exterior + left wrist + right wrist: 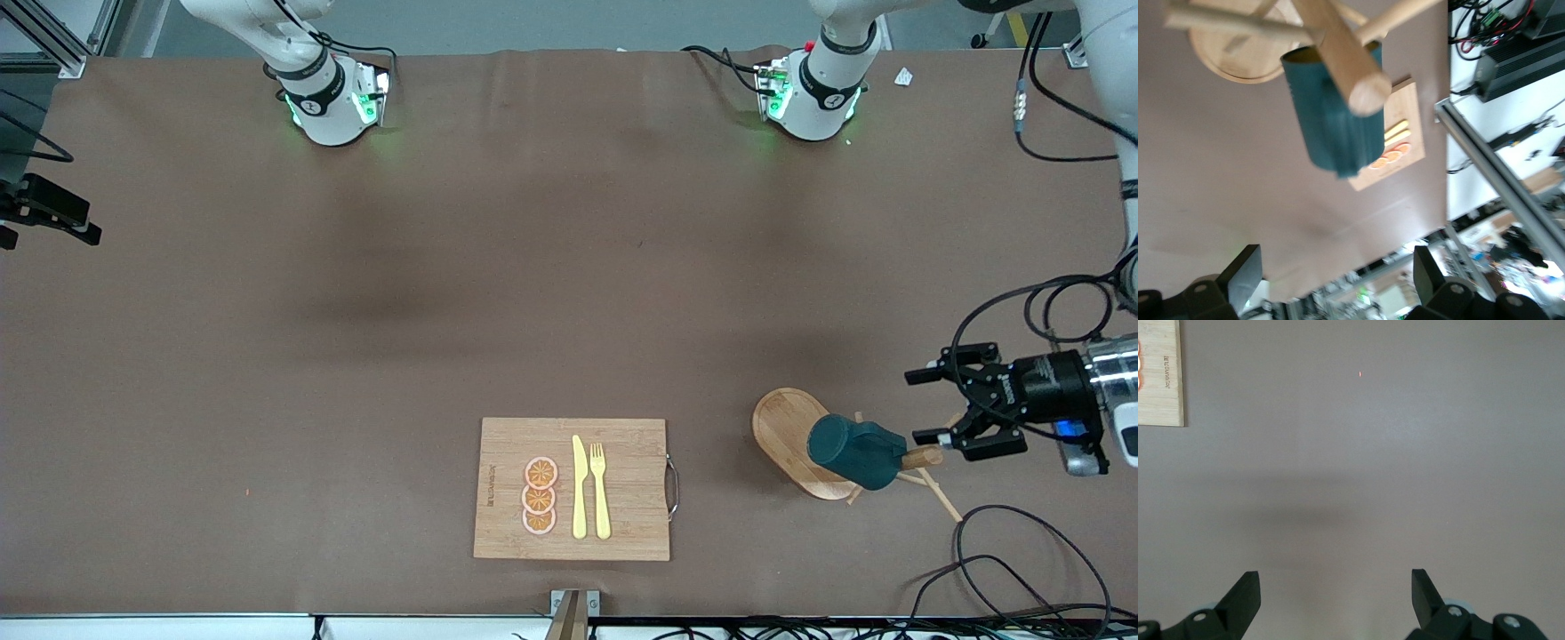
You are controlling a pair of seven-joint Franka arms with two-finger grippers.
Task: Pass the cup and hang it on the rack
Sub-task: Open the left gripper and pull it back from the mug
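The dark teal cup [855, 452] hangs on the light wooden rack [787, 427], against the post and its thin pegs, at the left arm's end of the table. My left gripper [920, 406] hovers just off the post's top, open, apart from the cup and holding nothing. In the left wrist view the cup [1338, 120] sits beside the thick post [1345, 60], above the oval base [1238, 60], with the left gripper [1335, 273] open and empty. My right gripper [1335, 587] is open over bare table and is partly in the front view, at its left edge.
A bamboo cutting board [622, 444] with a yellow knife [579, 487], a fork [600, 489] and orange slices [540, 496] lies near the front edge. Its corner [1158, 373] shows in the right wrist view. Black cables [1005, 551] loop beside the rack.
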